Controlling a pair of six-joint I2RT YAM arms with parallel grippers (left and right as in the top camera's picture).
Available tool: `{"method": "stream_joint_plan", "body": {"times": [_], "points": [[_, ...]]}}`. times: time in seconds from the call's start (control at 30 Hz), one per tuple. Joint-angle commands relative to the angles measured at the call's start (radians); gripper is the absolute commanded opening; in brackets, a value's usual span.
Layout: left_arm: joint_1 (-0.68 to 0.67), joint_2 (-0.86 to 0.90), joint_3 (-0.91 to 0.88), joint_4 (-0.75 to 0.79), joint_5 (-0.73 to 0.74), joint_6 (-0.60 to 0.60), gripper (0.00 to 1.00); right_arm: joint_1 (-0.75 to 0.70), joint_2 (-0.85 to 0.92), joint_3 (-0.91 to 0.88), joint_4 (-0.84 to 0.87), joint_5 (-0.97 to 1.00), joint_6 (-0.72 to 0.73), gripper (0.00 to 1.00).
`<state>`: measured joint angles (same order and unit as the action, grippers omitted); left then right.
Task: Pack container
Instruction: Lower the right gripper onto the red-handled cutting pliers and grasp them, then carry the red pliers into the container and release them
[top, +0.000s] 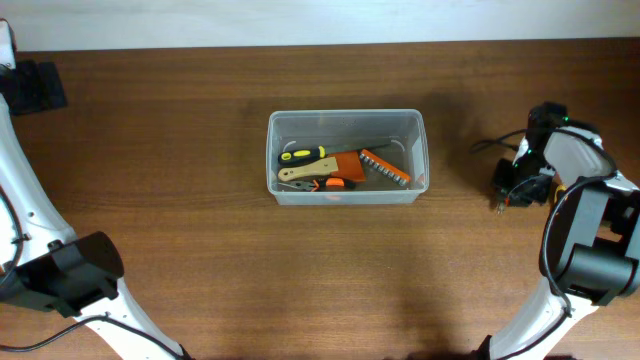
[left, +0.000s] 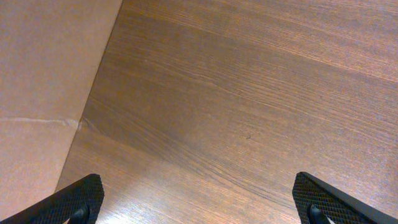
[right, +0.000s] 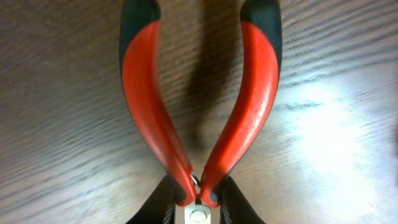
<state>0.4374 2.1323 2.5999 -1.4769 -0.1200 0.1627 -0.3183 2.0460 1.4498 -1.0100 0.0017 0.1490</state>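
Note:
The clear plastic container (top: 346, 113) stands at the table's middle. Inside lie a yellow-and-black screwdriver (top: 300, 155), an orange tool (top: 345, 165) and an orange bit holder (top: 387, 168). My right gripper (top: 510, 188) is to the right of the container, low over the table. In the right wrist view it (right: 198, 208) is shut on red-handled pliers (right: 255, 106) at their pivot, the handles pointing away from the camera. My left gripper (top: 32, 88) is at the far left back. In the left wrist view it (left: 199, 199) is open and empty over bare wood.
The wooden table's left edge (left: 99, 81) runs just beside the left gripper. A black cable (top: 490, 145) lies near the right gripper. Both arm bases stand at the front corners.

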Motion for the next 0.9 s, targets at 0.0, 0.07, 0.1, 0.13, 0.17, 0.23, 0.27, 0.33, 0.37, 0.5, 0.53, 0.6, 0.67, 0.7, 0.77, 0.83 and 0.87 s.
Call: {"method": "stream_joint_plan", "body": {"times": [0.0,0.07,0.1,0.13,0.17,0.23,0.27,0.33,0.37,0.5,0.53,0.6,0.67,0.7,0.77,0.83,0.87], "points": [[0.004,-0.004,0.000,0.002,0.008,-0.013,0.99,-0.002,-0.091,0.138,-0.059,0.005,-0.021,0.15],[0.004,-0.004,0.000,0.002,0.008,-0.013,0.99,0.001,-0.117,0.193,-0.094,-0.005,-0.023,0.11],[0.004,-0.004,0.000,0.002,0.008,-0.013,0.99,0.006,-0.130,0.226,-0.114,-0.026,-0.041,0.10],[0.004,-0.004,0.000,0.002,0.008,-0.013,0.99,0.012,-0.141,0.256,-0.132,-0.043,-0.049,0.09],[0.004,-0.004,0.000,0.002,0.008,-0.013,0.99,0.020,-0.151,0.286,-0.151,-0.058,-0.060,0.09],[0.003,-0.004,0.000,0.002,0.008,-0.013,0.99,0.046,-0.171,0.349,-0.182,-0.066,-0.068,0.08],[0.001,-0.004,0.000,0.002,0.008,-0.013,0.99,0.062,-0.180,0.378,-0.194,-0.067,-0.071,0.07],[0.000,-0.004,0.000,0.002,0.008,-0.013,0.99,0.100,-0.198,0.428,-0.215,-0.071,-0.089,0.05],[0.000,-0.004,0.000,0.002,0.008,-0.013,0.99,0.124,-0.206,0.452,-0.224,-0.069,-0.093,0.04],[0.000,-0.004,0.000,0.002,0.008,-0.013,0.99,0.241,-0.229,0.529,-0.251,-0.072,-0.130,0.04],[0.000,-0.004,0.000,0.002,0.008,-0.013,0.99,0.280,-0.233,0.542,-0.251,-0.074,-0.144,0.04],[0.000,-0.004,0.000,0.002,0.008,-0.013,0.99,0.353,-0.235,0.552,-0.249,-0.074,-0.185,0.04],[0.000,-0.004,0.000,0.002,0.008,-0.013,0.99,0.431,-0.231,0.552,-0.248,-0.073,-0.268,0.04],[0.000,-0.004,0.000,0.002,0.008,-0.013,0.99,0.467,-0.225,0.552,-0.248,-0.074,-0.309,0.04],[0.000,-0.004,0.000,0.002,0.008,-0.013,0.99,0.544,-0.208,0.551,-0.248,-0.074,-0.414,0.04],[0.000,-0.004,0.000,0.002,0.008,-0.013,0.99,0.602,-0.187,0.551,-0.251,-0.074,-0.526,0.04],[0.000,-0.004,0.000,0.002,0.008,-0.013,0.99,0.631,-0.174,0.551,-0.257,-0.074,-0.584,0.04]]}}
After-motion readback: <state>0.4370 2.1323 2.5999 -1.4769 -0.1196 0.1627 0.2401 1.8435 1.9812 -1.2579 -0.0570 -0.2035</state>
